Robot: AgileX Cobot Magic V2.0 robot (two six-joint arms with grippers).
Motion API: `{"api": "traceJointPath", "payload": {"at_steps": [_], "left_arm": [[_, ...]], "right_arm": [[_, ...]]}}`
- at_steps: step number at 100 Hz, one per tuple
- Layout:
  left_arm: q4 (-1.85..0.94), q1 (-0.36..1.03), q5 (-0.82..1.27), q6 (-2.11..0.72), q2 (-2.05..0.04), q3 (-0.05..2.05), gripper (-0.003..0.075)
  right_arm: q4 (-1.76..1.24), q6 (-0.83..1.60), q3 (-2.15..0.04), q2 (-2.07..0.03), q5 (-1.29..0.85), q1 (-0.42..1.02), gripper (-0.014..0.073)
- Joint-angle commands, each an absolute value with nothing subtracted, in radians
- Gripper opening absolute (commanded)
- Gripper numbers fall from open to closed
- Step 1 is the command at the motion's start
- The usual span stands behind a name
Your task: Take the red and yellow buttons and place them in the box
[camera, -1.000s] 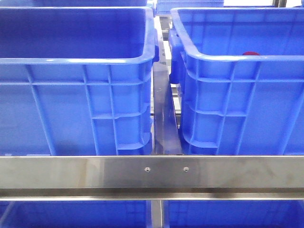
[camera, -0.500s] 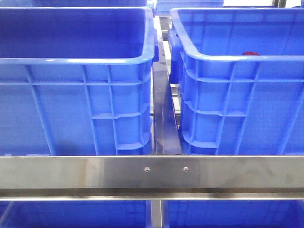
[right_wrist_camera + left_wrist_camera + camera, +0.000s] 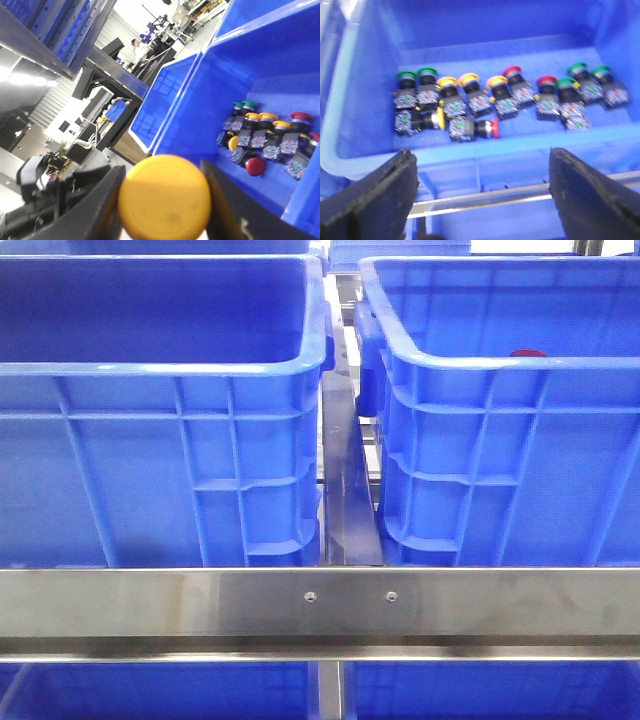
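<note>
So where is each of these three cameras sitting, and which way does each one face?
Front view: low behind a steel rail, facing forward at two blue crates; no arm shows.
Left wrist view: above a crate, looking down at red, yellow and green buttons; the left gripper is open.
Right wrist view: tilted, looking past the right gripper, which is shut on a yellow button, into a crate.
Both wrist views show a row of buttons in a crate, probably the same one.

Bright blue ribbed box [image 3: 480, 440] beside darker-blue-lined crate [image 3: 160, 440]. Yellow-orange button [image 3: 165, 197] between black right pincer [image 3: 162, 210] fingers. Green, yellow, red caps on black-bodied switches [image 3: 505, 97]. Dark left pincer [image 3: 480, 195]. Brushed silver rail [image 3: 320, 605].
</note>
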State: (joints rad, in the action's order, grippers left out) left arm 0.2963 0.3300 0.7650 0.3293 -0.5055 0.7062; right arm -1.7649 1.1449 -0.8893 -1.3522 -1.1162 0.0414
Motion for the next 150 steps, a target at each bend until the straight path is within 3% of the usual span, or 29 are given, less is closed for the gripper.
{"api": "traceJointPath", "payload": {"at_steps": [1, 17, 37, 46, 69, 86, 113, 150], "left_arm": [[0.272, 0.337, 0.693, 0.287, -0.469, 0.708, 0.0515], [0.272, 0.337, 0.699, 0.287, -0.428, 0.697, 0.0514], [0.272, 0.337, 0.699, 0.286, -0.423, 0.697, 0.0476], [0.272, 0.337, 0.699, 0.285, -0.423, 0.697, 0.0368], [0.272, 0.337, 0.699, 0.283, -0.423, 0.697, -0.0022], [0.272, 0.337, 0.699, 0.283, -0.423, 0.697, -0.0019], [0.272, 0.337, 0.699, 0.283, -0.423, 0.697, -0.0019], [0.272, 0.337, 0.699, 0.283, -0.423, 0.697, -0.0019]], "right_arm": [[-1.897, 1.182, -0.922, -1.315, -1.130, 0.032, 0.0213], [-1.896, 1.278, -0.922, -1.292, -1.012, 0.032, 0.0213], [-1.883, 1.469, -0.922, -1.216, -0.696, 0.032, 0.0213], [-1.883, 1.558, -0.922, -1.181, -0.525, 0.032, 0.0213], [-1.883, 1.623, -0.922, -1.174, -0.178, 0.032, 0.0213], [-1.883, 1.684, -0.944, -1.218, -0.052, 0.004, 0.0213], [-1.883, 1.698, -1.066, -1.418, -0.055, -0.089, 0.0213], [-1.883, 1.736, -1.215, -1.686, -0.056, -0.102, 0.0213]]}}
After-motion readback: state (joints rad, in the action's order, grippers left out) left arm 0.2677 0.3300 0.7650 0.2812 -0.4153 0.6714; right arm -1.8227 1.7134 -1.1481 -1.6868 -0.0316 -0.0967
